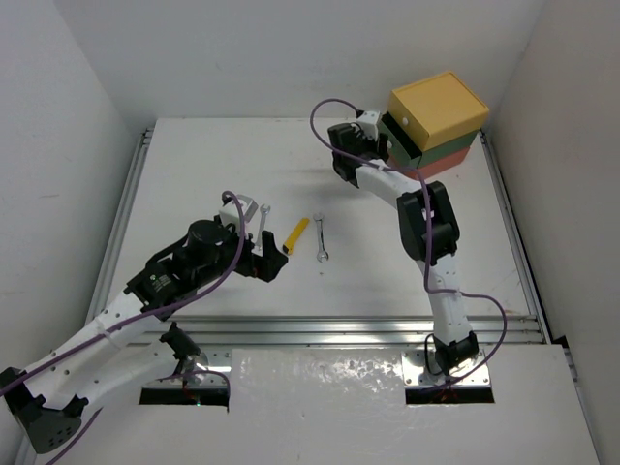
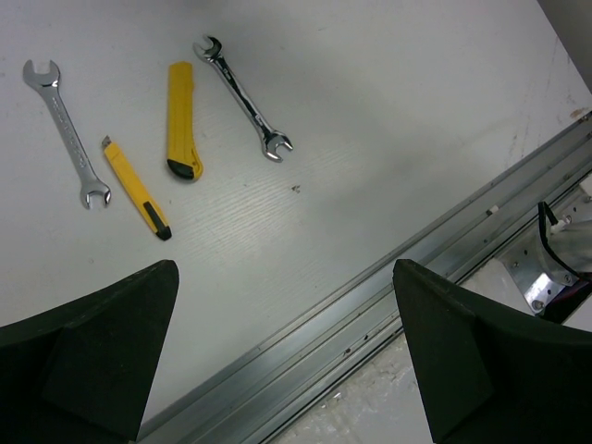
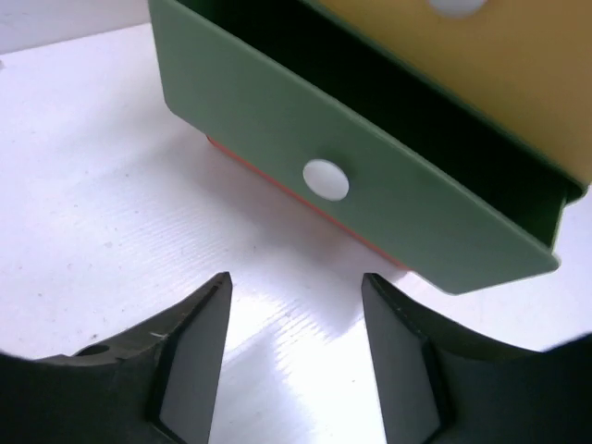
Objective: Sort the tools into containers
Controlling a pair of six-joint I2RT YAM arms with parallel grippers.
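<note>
The containers are a stack at the back right: a yellow drawer [image 1: 438, 107] on top, a green drawer [image 3: 277, 120] under it, and a red-orange one [image 1: 457, 163] at the bottom. The green drawer is slid out a little and shows a dark gap above its front. Its white knob [image 3: 326, 179] lies just beyond my right gripper [image 3: 296, 305], which is open with nothing in it. Mid-table lie two silver wrenches [image 2: 67, 129] [image 2: 242, 95], a flat yellow cutter [image 2: 182, 120] and a thin yellow-black tool [image 2: 135, 188]. My left gripper [image 2: 287, 351] hangs wide open near them, over the table's front part.
A metal rail [image 2: 370, 296] runs along the table's near edge, just under the left gripper. White walls close in the table at the back and on both sides. A purple cable [image 1: 325, 107] loops above the right wrist.
</note>
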